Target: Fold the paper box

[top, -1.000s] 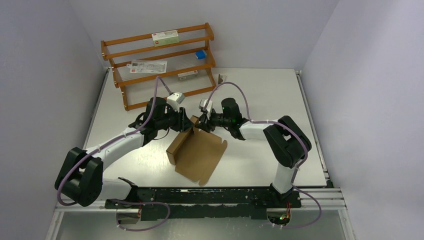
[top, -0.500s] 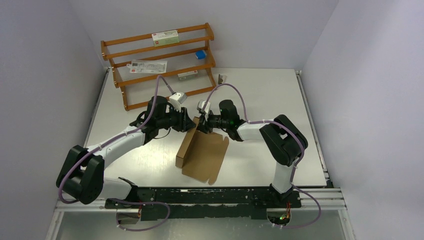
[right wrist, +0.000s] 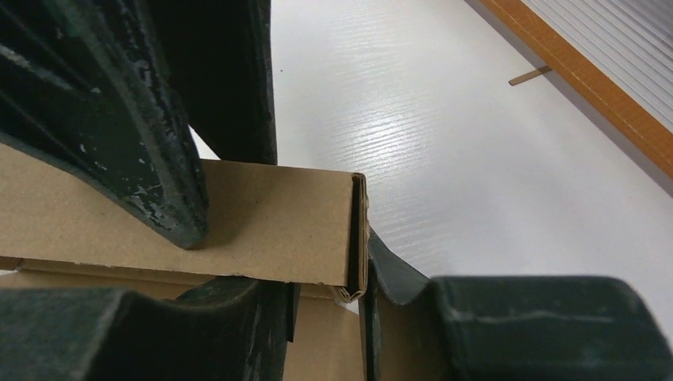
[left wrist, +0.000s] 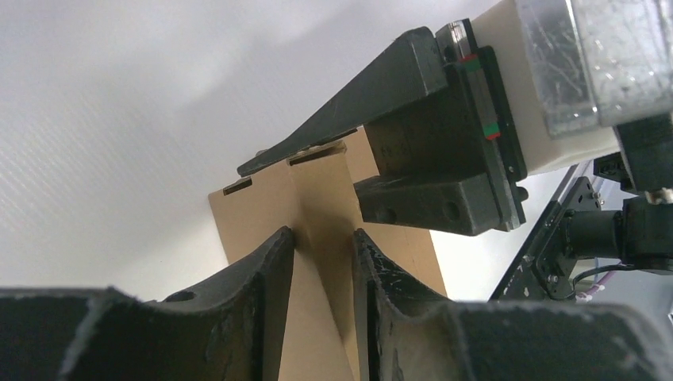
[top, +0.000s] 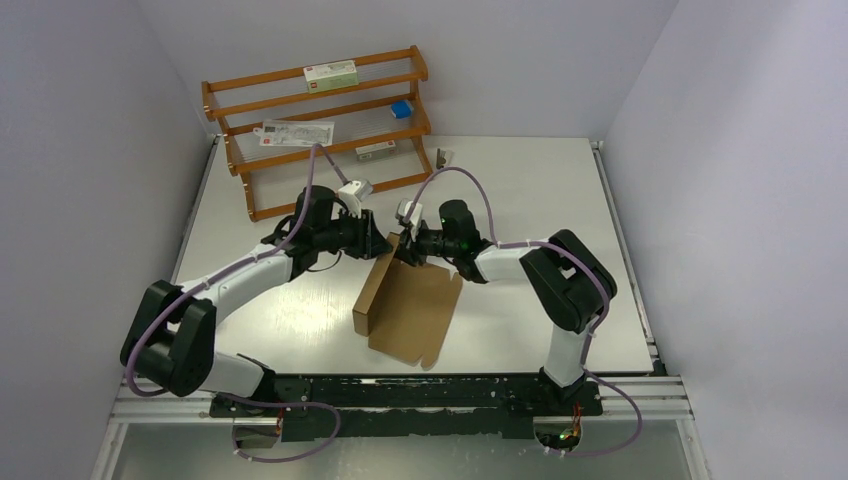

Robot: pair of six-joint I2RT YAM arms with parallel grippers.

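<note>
Near the middle of the surface (top: 540,190) the paper box (top: 410,305) is seen half formed, only its left wall raised, its far corner clenched by the jaws of the left gripper (top: 379,240) and straddled by the right gripper (top: 404,247), whose grip cannot be told, the other walls left to be folded.

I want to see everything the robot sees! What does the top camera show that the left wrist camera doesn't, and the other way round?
Only the top view shows the whole paper box on the table and the wooden rack at the back. Only the left wrist view shows, close up, the left gripper pinching a raised cardboard fold and small slots near its top edge. Both show the right gripper at that same end of the box.
</note>
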